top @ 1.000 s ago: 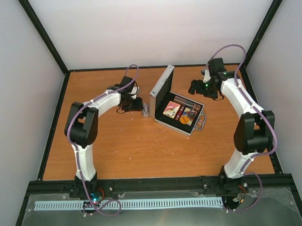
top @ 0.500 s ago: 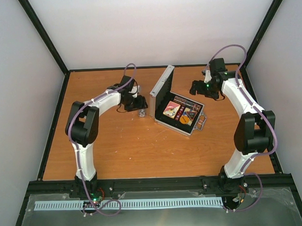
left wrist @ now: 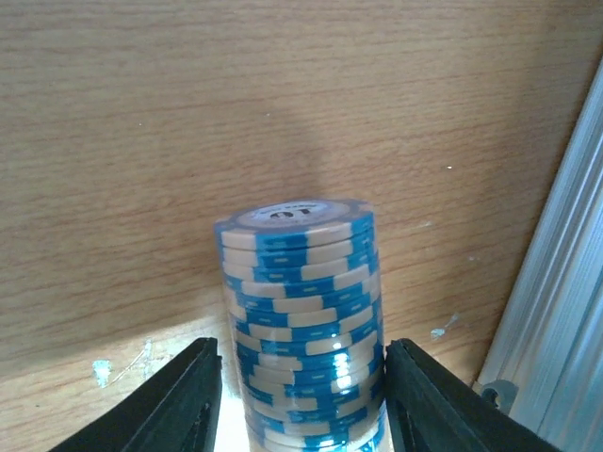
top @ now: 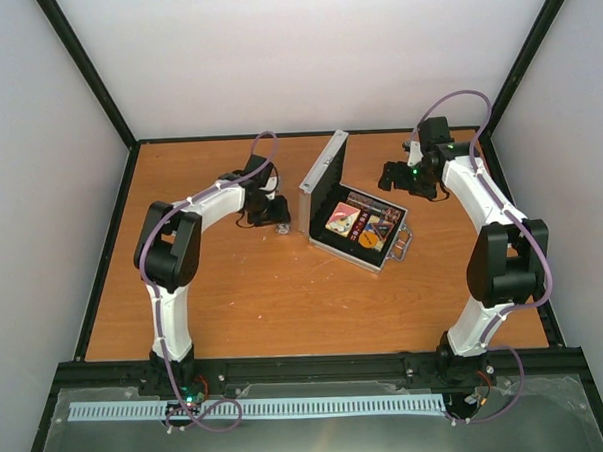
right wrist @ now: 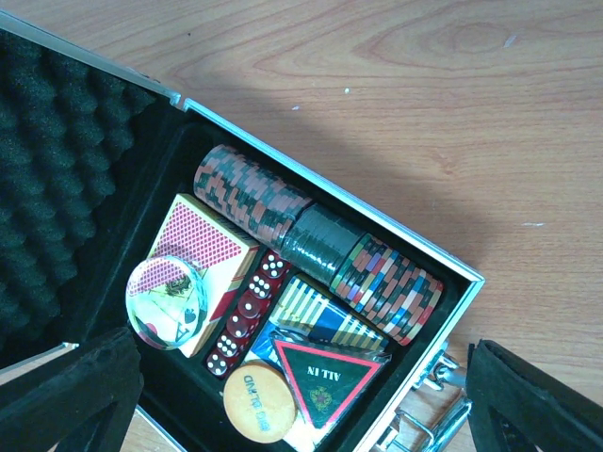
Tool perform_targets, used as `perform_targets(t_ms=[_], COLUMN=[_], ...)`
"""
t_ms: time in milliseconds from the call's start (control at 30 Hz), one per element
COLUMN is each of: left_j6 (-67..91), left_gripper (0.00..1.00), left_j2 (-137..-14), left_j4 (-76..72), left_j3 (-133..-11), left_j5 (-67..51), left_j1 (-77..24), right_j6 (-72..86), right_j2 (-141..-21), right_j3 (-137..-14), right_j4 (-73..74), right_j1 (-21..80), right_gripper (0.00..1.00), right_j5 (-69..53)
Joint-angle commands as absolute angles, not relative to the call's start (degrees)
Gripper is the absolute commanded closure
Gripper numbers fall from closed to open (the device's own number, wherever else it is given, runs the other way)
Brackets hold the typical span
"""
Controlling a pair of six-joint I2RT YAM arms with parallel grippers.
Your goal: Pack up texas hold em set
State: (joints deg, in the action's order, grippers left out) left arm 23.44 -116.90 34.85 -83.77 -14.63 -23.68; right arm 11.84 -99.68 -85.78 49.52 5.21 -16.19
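Now the left gripper (top: 275, 215) sits over the blue-and-white chip stack (left wrist: 301, 320), which a second ago stood bare on the wood, just right of that gripper and beside the near left corner of the case (top: 343, 252). In the overhead view the stack still shows partly just below the gripper's fingers. The wrist camera shows it upright between the fingers (left wrist: 179, 405). The jaws are drawn in narrow around it: the right pad presses its side, with only a thin bright sliver at the left one. The bottom of the stack is cut off, so whether it is lifted cannot be told. The case's silver edge runs just right of it.

The case has not moved. It lies open in the far half of the counter (top: 234, 289), a little right of the middle, with its foam-lined lid (top: 322, 175) raised towards the left. Inside lie three chip rolls (right wrist: 316, 240) end to end, a row of red dice (right wrist: 247, 311), the blue-yellow card deck (right wrist: 316, 315), the orange disc (right wrist: 256, 397), the red-edged triangle (right wrist: 330, 381) and a red-backed box (right wrist: 207, 240) with a clear dome (right wrist: 165, 301) on it.

The right gripper (top: 397, 177) hangs where it was, towards the far right corner, with its jaws spread wide above the case and holding nothing.
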Motion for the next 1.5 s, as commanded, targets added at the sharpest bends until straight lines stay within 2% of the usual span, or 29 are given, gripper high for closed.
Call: perform_targets(t_ms=[0, 233, 667, 833, 1000, 1133, 1300, 1467], left_j6=[22.4, 22.1, 20.2, 19.1, 18.8, 19.1, 19.5, 18.0], left_gripper=[0.53, 0.56, 0.48, 0.46, 0.57, 0.61, 0.68, 0.72], left_j2=[-117.4, -116.4, -119.2, -119.7, -118.5, -115.6, -106.5, -94.0], left_j4=[37.6, 39.1, 39.2, 39.2, 38.1, 36.6, 36.0, 32.5], left_j3=[-85.4, -85.8, -86.1, -85.5, -85.1, -83.0, -78.7, -72.3], left_j5=[-10.1, -5.8, -5.5, -4.9, -4.0, -1.5, 6.1, 6.2], left_j1=[-24.1, -24.3, -25.1, -25.1, -25.3, -25.3, -25.2, -25.3], right_j6=[11.5, 11.8, 12.2, 13.9, 15.8, 15.6, 14.9, 14.5], right_j2=[-99.7, -98.8, -97.4, -96.8, -95.9, -95.9, -96.7, -97.6], right_j3=[-86.4, -85.2, -84.7, -83.7, -82.0, -82.6, -86.6, -91.4], right_j4=[49.5, 48.9, 49.5, 48.4, 47.2, 48.2, 50.7, 52.2], right_j1=[4.7, 4.6, 4.5, 4.4, 4.4, 4.2, 4.0, 4.0], right_gripper=[0.07, 0.07, 0.07, 0.07, 0.08, 0.08, 0.08, 0.07], right_j5=[-16.6, -16.4, -10.4, -12.7, -14.3, -14.4, -14.8, -16.4])
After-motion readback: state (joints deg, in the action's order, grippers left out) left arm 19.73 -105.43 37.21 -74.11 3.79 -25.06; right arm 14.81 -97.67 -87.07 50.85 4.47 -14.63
